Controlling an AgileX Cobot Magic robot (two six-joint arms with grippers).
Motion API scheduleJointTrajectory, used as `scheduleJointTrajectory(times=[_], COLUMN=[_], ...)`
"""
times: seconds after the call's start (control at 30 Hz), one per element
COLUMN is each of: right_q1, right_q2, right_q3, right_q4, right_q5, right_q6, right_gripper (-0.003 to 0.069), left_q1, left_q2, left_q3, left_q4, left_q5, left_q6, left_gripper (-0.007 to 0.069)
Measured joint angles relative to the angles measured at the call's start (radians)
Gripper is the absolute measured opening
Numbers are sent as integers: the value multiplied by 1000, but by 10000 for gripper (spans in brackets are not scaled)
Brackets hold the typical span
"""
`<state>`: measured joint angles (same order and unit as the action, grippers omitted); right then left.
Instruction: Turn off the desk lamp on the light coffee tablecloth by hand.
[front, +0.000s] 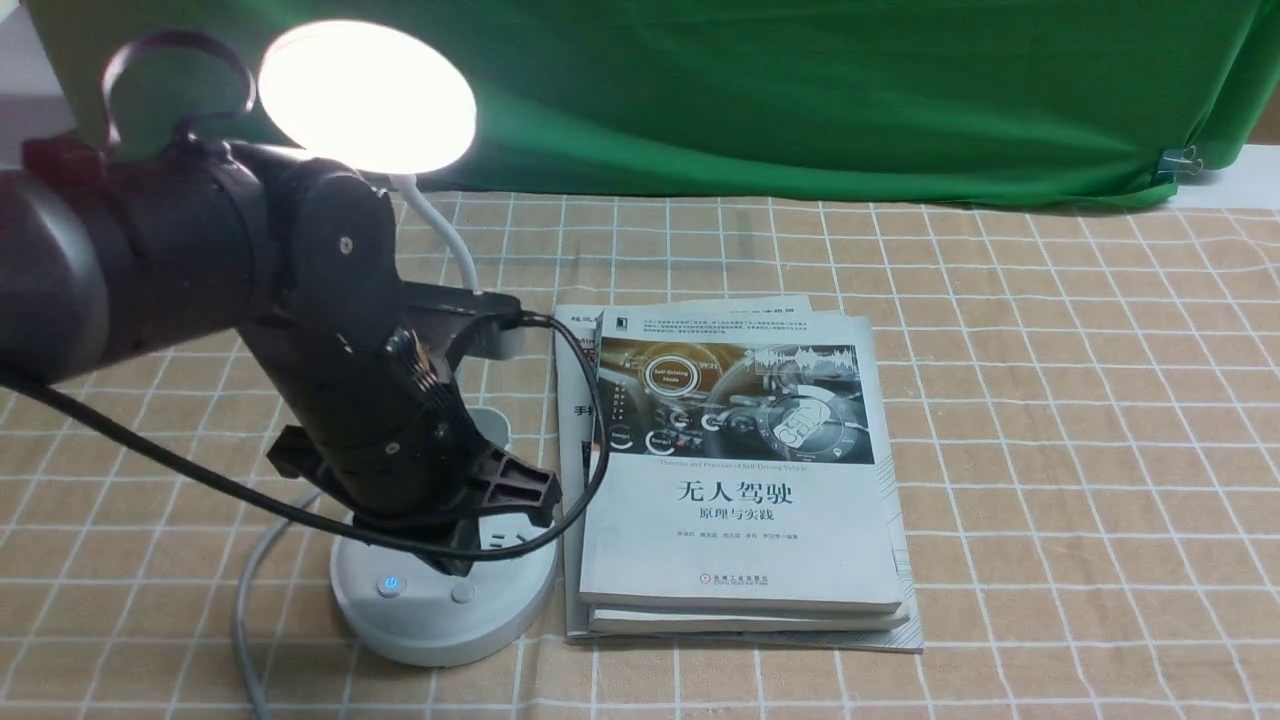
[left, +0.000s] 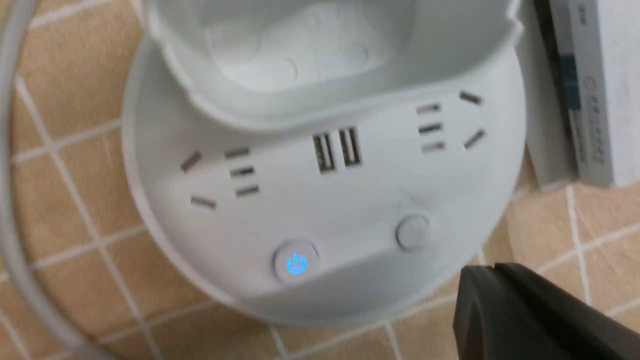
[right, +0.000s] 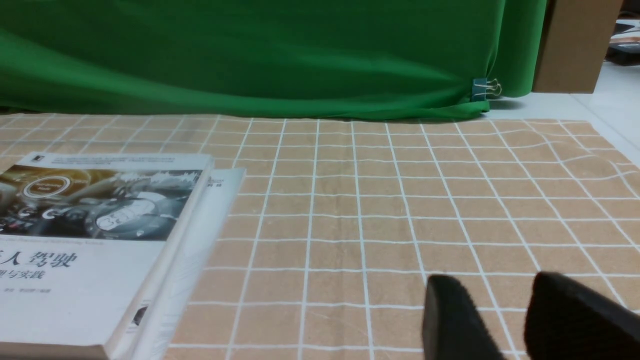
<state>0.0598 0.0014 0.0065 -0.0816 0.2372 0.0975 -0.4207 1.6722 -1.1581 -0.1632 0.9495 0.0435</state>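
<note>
On the book (front: 740, 520): "无人驾驶 原理与实践".

The tablecloth (front: 1050, 450) across the lower frame was tan-beige, with thin white lines crossing in a grid of squares. The backdrop cloth (front: 750, 100) along the top was plain deep green. In the upper left, the lamp's disc head (front: 368, 97) glowed bright white; its gooseneck (front: 445, 230) was pale grey-white, and its base (front: 440, 610), lower left, was whitish grey with dark slots and a blue power symbol (front: 390, 585). The arm (front: 330, 300) on the left was black, as was the cable (front: 200, 470) across it. The top book (front: 740, 540) at centre had a white cover, black lettering and a dark band with brown and grey tones.
</note>
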Motion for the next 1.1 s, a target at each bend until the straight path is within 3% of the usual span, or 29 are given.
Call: scheduleJointTrajectory(times=[0.27,0.6,0.83,1.1], right_q1=[0,0,0,0], right_q2=[0,0,0,0], right_q3=[0,0,0,0], right_q4=[0,0,0,0], right_q5=[0,0,0,0], right_q6=[0,0,0,0], right_gripper=[242,242,242,242], left_q1=[0,0,0,0], left_q2=[116,74,-139,-587], left_q3=[-3,2,120,459], left_q4=[1,-3,-16,-20], left_q5=[-8,-8,-58,-366], left_q6=[0,0,-10,-17], left_gripper=[-6,-6,-5,-5])
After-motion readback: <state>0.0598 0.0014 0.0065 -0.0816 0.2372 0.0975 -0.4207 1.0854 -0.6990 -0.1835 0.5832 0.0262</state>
